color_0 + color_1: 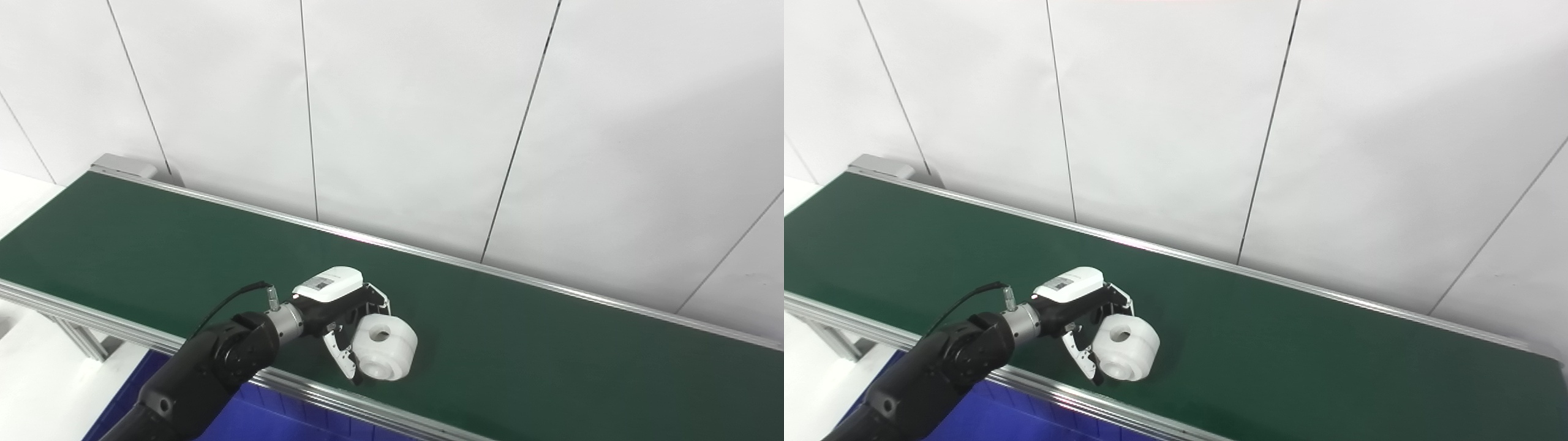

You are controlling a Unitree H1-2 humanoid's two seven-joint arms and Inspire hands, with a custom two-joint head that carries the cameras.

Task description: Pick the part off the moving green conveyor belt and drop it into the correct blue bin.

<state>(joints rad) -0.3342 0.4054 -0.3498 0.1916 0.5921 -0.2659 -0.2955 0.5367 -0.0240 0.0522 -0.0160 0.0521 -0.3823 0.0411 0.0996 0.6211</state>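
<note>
- Left hand [343, 318] reaches out over the green conveyor belt [527, 343] from the lower left, its fingers [340, 353] wrapped around the near side of the white part [384, 346]; it looks closed on the part, though whether the hold is firm cannot be told
- White part, a stubby spool shape with a hole through its top face, sits near the belt's front rail [318, 398], either resting on the belt or only just raised from it; the views do not settle which
- Blue bin [257, 422] shows only as a corner below the front rail, beside the forearm; which bin is the correct one cannot be judged from here
- Risk: the part is smooth and rounded, so a hold on one side only could let it roll or pivot out as it lifts
- Risk: if it is on the moving belt, the belt could drag it against the fingers and twist it loose
- Risk: the front rail lies between part and bin, so a low carry could knock the part against it
- Pose: forearm low and stretched forward, wrist level, white back of the hand facing up, fingers curled downward and toward the part
- Right hand is not in either view
</note>
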